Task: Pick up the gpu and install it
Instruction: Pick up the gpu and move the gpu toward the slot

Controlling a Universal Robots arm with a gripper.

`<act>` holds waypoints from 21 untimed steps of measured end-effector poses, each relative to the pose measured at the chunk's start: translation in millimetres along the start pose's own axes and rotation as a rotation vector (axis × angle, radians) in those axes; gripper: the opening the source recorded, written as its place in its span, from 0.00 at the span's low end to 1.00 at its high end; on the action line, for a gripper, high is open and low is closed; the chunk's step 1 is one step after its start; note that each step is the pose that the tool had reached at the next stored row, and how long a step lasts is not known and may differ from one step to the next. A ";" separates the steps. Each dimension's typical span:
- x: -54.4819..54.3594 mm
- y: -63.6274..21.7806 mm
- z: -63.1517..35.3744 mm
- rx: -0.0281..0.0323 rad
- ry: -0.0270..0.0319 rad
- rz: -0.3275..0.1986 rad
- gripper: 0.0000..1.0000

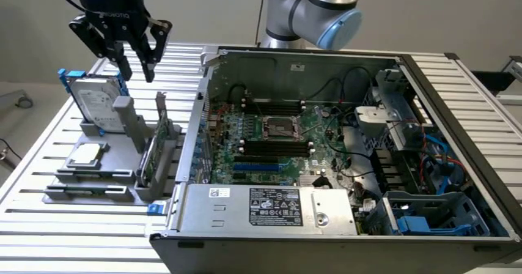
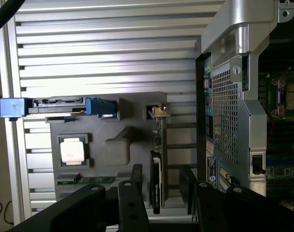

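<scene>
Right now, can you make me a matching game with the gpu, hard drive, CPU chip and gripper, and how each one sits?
Things: 1 gpu; 2 hard drive; 3 CPU chip; 4 gripper.
States: A lying flat in the grey holder; B up in the air, open, empty; C standing on edge, nearest the computer case; D upright in a blue frame.
Pairs: 1-C, 2-D, 3-A, 4-B.
</scene>
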State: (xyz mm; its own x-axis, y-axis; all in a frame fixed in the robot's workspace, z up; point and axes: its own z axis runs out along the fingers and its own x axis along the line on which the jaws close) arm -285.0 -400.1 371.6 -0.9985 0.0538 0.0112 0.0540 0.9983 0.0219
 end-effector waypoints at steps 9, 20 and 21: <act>0.0 0.0 0.3 0.0002 0.0019 0.000 0.44; 0.7 -0.1 4.1 0.0003 0.0018 0.000 0.44; 1.3 -0.2 5.9 0.0005 0.0018 0.000 0.44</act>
State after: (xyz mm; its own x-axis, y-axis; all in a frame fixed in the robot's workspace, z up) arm -286.4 -400.1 365.7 -0.9985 0.0538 0.0131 0.0541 0.9983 0.0214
